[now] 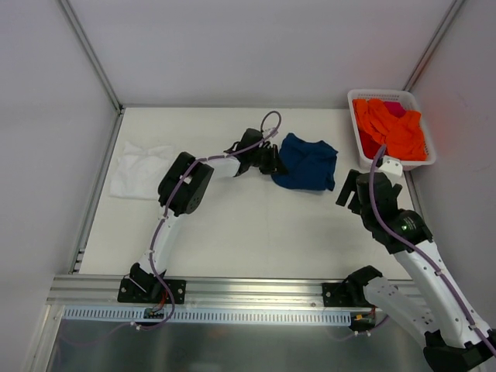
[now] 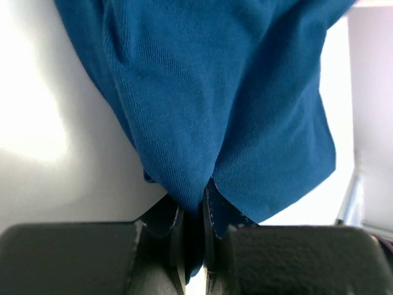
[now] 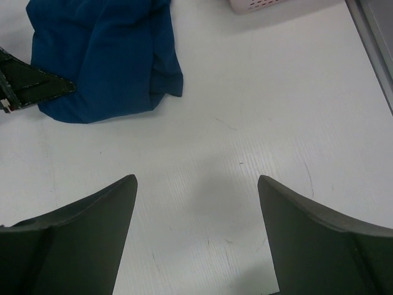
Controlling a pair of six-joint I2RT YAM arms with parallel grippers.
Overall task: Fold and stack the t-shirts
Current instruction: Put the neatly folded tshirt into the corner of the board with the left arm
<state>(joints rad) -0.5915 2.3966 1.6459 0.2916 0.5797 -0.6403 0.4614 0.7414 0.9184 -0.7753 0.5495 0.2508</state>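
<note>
Pinches a fold at the left edge of the crumpled navy blue t-shirt (image 1: 308, 163) with the left gripper (image 2: 193, 209), closed tight on the cloth, probably to drag it out flat on the table (image 1: 232, 232). Holds the right gripper (image 3: 196, 184) wide and empty beside the shirt, likely to take another edge. Has the white t-shirt (image 1: 139, 169) far left, well apart.

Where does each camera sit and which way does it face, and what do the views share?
Top external: above and behind the bases, looking down on the table; both arms show.
Left wrist: on the left arm, looking forward past the left gripper, shut on the navy t-shirt.
Right wrist: on the right arm, looking down at the table through the open right gripper.
Shared: all three show the navy t-shirt.
</note>
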